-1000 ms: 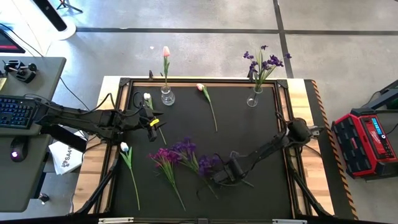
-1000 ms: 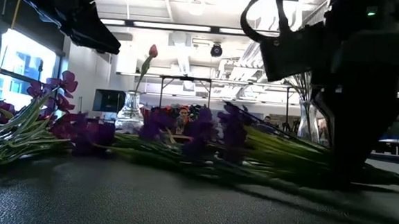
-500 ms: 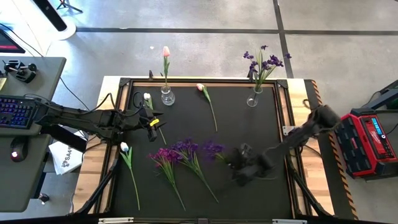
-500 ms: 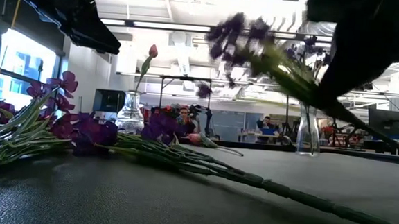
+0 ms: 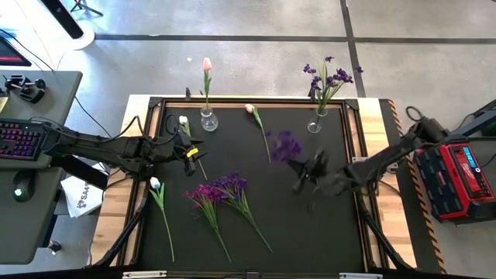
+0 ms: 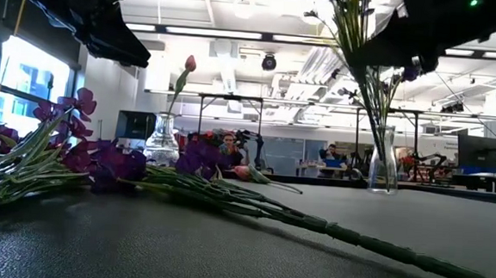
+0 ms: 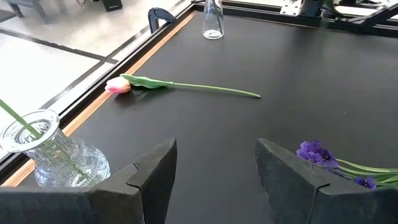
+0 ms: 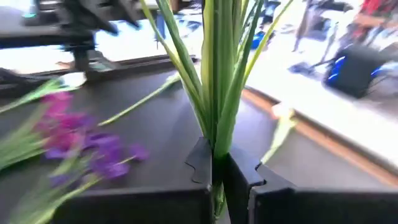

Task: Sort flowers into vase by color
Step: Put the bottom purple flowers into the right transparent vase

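My right gripper (image 5: pixel 308 169) hangs above the mat's middle right, shut on a purple flower (image 5: pixel 285 145). Other purple flowers (image 5: pixel 225 190) lie on the black mat. A pink tulip (image 5: pixel 260 128) lies near the far edge. One white tulip (image 5: pixel 157 190) lies at the near left and another (image 5: pixel 184 121) by my left gripper (image 5: pixel 190 151), which stands open with nothing between its fingers. The left vase (image 5: pixel 208 118) holds a pink tulip and the right vase (image 5: pixel 315 122) holds purple flowers. My right gripper pinches the purple flower's leafy green stem bundle (image 8: pixel 214 146) between its two fingers, which lie across the stems. The fingers come about level from the table's right side. The flower is lifted clear of the mat, its bloom (image 5: pixel 285 145) toward the far left of the gripper.
The mat's raised frame (image 5: pixel 256 102) runs along the far edge behind the vases. A red case (image 5: pixel 457 174) stands off the table's right side. A desk with a keyboard (image 5: pixel 19 139) is at the left. Bare mat (image 5: pixel 310 232) lies at the near right.
My right gripper has risen from the near middle of the mat and gone toward the far and right edges, tipping from pointing down to near level. The purple flower came up with it, lifted clear of the other purple flowers, which stayed on the mat.
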